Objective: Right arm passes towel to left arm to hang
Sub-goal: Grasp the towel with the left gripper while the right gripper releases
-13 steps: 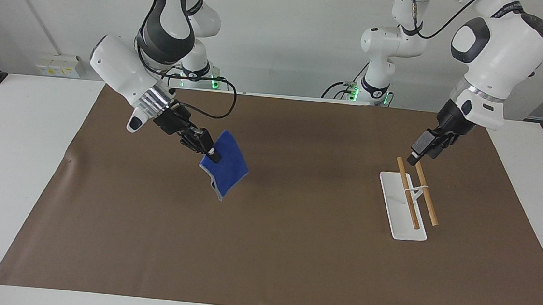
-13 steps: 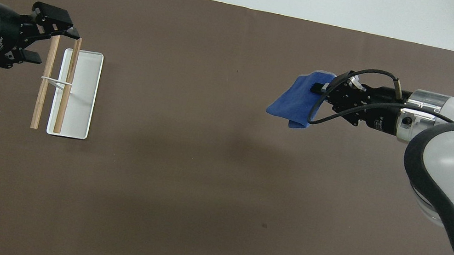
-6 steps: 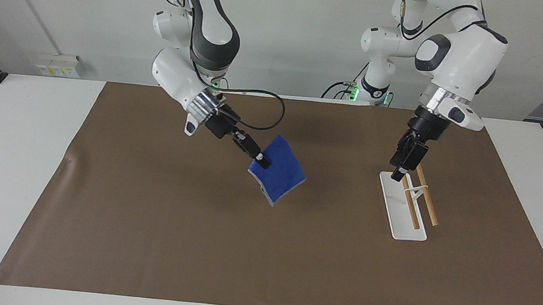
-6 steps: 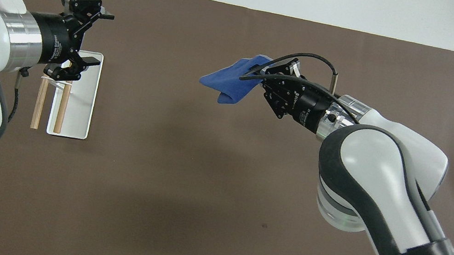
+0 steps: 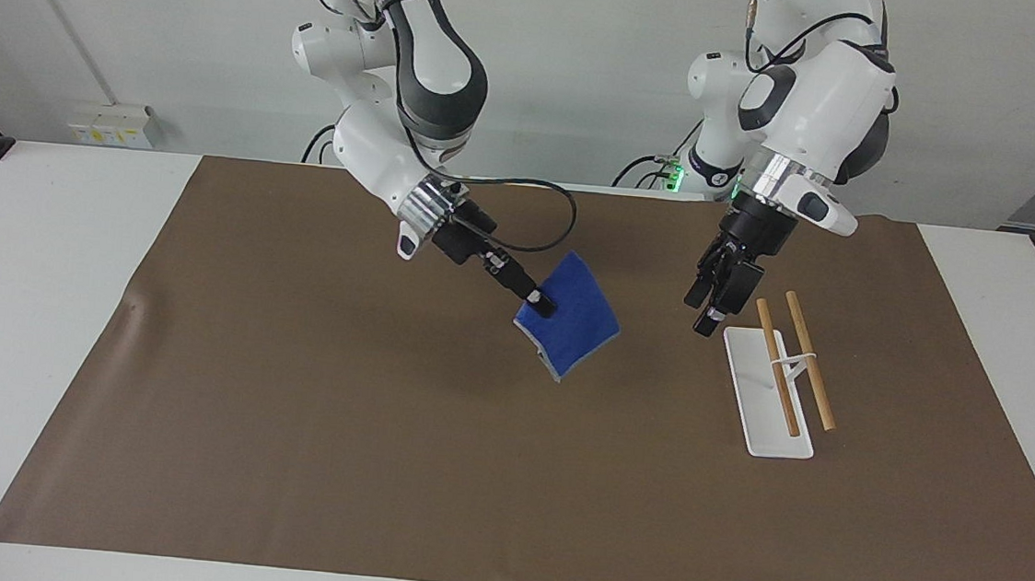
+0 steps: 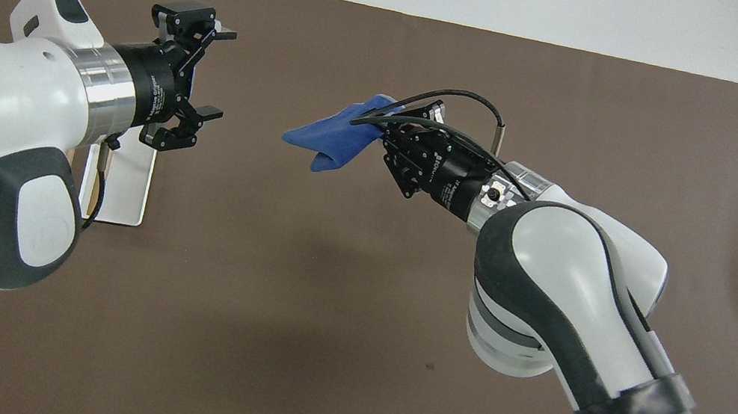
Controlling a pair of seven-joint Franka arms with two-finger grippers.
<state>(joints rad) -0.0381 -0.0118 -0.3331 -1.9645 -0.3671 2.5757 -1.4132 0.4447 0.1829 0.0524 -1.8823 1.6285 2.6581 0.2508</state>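
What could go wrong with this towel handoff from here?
The right end effector pinches only one edge of the towel, so the hanging cloth may slip or swing. The open left end effector might close on air or hit the right one. The rack beside it could be knocked.

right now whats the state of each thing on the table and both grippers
towel: folded, held in the air by one edge, hanging over the mat
right gripper: shut on the towel
left gripper: open, empty, in the air between rack and towel
rack: upright on its white base, both wooden bars bare
mat: flat on the table
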